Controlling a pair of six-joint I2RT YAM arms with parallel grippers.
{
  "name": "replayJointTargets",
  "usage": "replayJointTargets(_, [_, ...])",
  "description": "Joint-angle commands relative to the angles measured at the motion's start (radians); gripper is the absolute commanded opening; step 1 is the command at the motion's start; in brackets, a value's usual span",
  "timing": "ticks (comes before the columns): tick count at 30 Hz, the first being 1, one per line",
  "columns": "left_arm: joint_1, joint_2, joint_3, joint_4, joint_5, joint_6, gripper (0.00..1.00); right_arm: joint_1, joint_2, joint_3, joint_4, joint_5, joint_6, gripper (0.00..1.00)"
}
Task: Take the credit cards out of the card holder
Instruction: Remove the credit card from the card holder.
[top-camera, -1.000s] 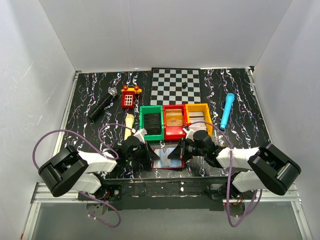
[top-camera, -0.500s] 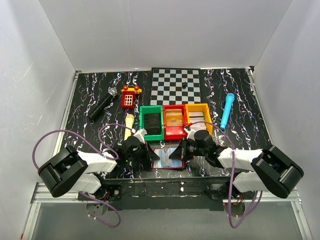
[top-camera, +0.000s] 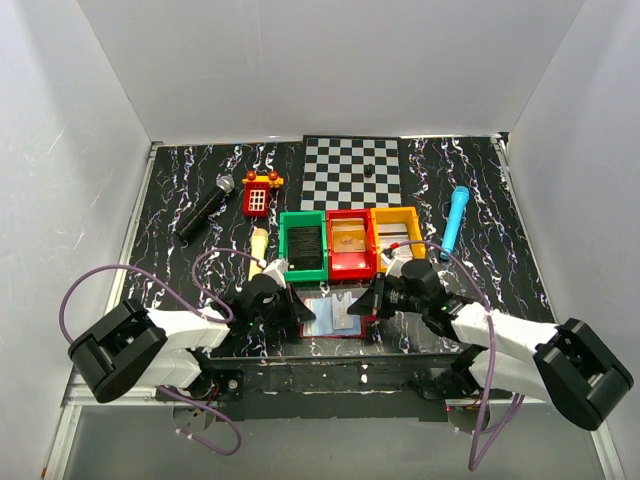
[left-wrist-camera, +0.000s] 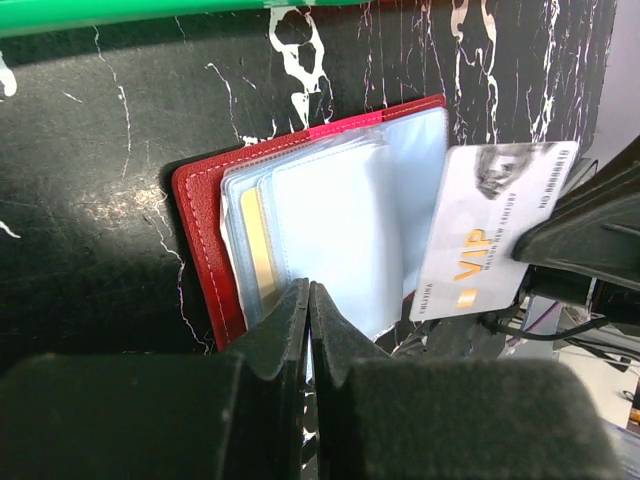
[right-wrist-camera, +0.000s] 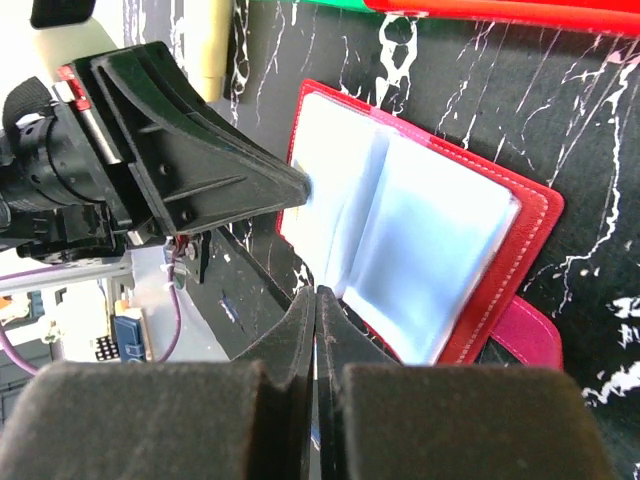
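Note:
The dark-red card holder lies open near the table's front edge, its pale bluish sleeves fanned up. A tan-orange card sits in one sleeve. My left gripper is shut on the near edge of a sleeve; it also shows in the top view. My right gripper is shut on a pale grey VIP credit card, which is clear of the sleeves at the holder's right side. The right gripper's fingers clamp the card's right long edge. The holder's red tab points right.
Green, red and yellow bins stand in a row just behind the holder, the green one with a black ridged thing inside, the others with card-like things. A microphone, a red toy, a checkerboard and a blue tube lie farther back.
My right arm has risen slightly and drawn the grey card out of the sleeves to the right. The left gripper has shifted slightly toward the front edge, still at the holder.

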Motion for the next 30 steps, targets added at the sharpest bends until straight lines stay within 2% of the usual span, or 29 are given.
replayJointTargets(1, [-0.003, -0.013, -0.030, -0.126, -0.064, 0.043, 0.00, -0.011, -0.091, -0.007, -0.060, -0.006, -0.039, 0.01])
replayJointTargets(2, [-0.001, -0.021, -0.028, -0.121, -0.059, 0.045, 0.00, -0.011, -0.107, -0.005, -0.076, -0.006, -0.047, 0.01])
replayJointTargets(3, [-0.001, -0.035, -0.027, -0.116, -0.058, 0.045, 0.08, -0.011, -0.125, -0.001, -0.096, -0.001, -0.055, 0.01])
replayJointTargets(5, [-0.001, -0.070, -0.022, -0.116, -0.053, 0.056, 0.30, -0.011, -0.165, 0.015, -0.149, 0.005, -0.084, 0.01])
replayJointTargets(7, [-0.001, -0.122, -0.004, -0.139, -0.051, 0.069, 0.43, -0.011, -0.217, 0.050, -0.264, 0.017, -0.131, 0.01])
replayJointTargets(12, [-0.003, -0.297, 0.100, -0.292, -0.082, 0.105, 0.63, -0.011, -0.361, 0.220, -0.555, 0.101, -0.278, 0.01])
replayJointTargets(13, [-0.003, -0.328, 0.126, -0.319, -0.096, 0.103, 0.66, -0.011, -0.376, 0.260, -0.606, 0.114, -0.317, 0.01])
replayJointTargets(19, [-0.004, -0.484, 0.226, -0.403, -0.157, 0.125, 0.71, -0.010, -0.371, 0.473, -0.818, 0.091, -0.452, 0.01])
replayJointTargets(20, [-0.004, -0.519, 0.225, -0.408, -0.209, 0.122, 0.71, -0.007, -0.357, 0.505, -0.855, 0.079, -0.478, 0.01])
replayJointTargets(22, [-0.003, -0.596, 0.214, -0.484, -0.374, 0.026, 0.70, 0.013, -0.308, 0.602, -0.960, 0.078, -0.539, 0.01])
replayJointTargets(24, [0.002, -0.673, 0.211, -0.524, -0.415, 0.039, 0.84, 0.058, -0.253, 0.704, -1.088, 0.075, -0.602, 0.01])
replayJointTargets(26, [0.005, -0.733, 0.203, -0.473, -0.313, 0.135, 0.95, 0.125, -0.205, 0.771, -1.158, 0.023, -0.671, 0.01])
replayJointTargets(28, [0.011, -0.768, 0.193, -0.382, -0.118, 0.247, 0.97, 0.215, -0.170, 0.814, -1.177, -0.044, -0.707, 0.01])
replayJointTargets(30, [0.011, -0.774, 0.163, -0.203, 0.087, 0.296, 0.96, 0.272, -0.139, 0.851, -1.185, -0.096, -0.730, 0.01])
